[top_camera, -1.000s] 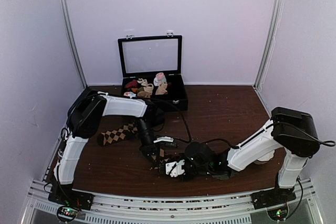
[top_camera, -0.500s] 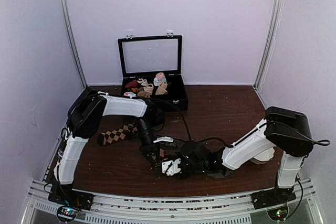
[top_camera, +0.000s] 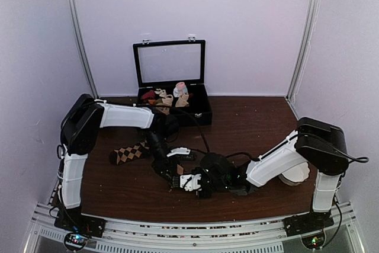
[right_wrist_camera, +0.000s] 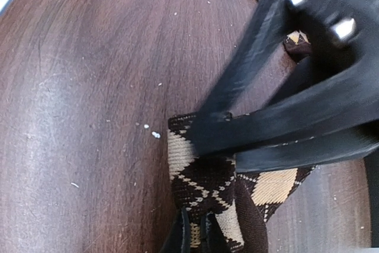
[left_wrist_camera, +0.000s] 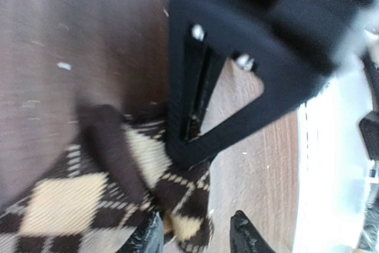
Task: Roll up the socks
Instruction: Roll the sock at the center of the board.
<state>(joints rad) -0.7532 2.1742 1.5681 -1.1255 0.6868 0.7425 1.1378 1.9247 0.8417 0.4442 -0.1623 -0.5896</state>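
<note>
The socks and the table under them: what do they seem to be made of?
The socks look like soft knitted fabric, matte: stitch rows show in the brown and tan diamonds, and it folds limply. The table looks like dark wood or wood-look laminate, slightly glossy with streaky grain; which, I cannot tell.

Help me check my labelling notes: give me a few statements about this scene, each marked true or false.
1. The black case at the back stands open. True.
2. The argyle socks lie inside the case. False: they lie on the table, in front of it.
3. The left gripper and right gripper work at the same end of the socks. True: each wrist view shows the other's finger over the fabric.
4. The right gripper is spread wide, clear of the fabric. False: its fingertips are nearly together on the sock.
5. The small sock rolls are scattered on the table. False: they sit in the case.
</note>
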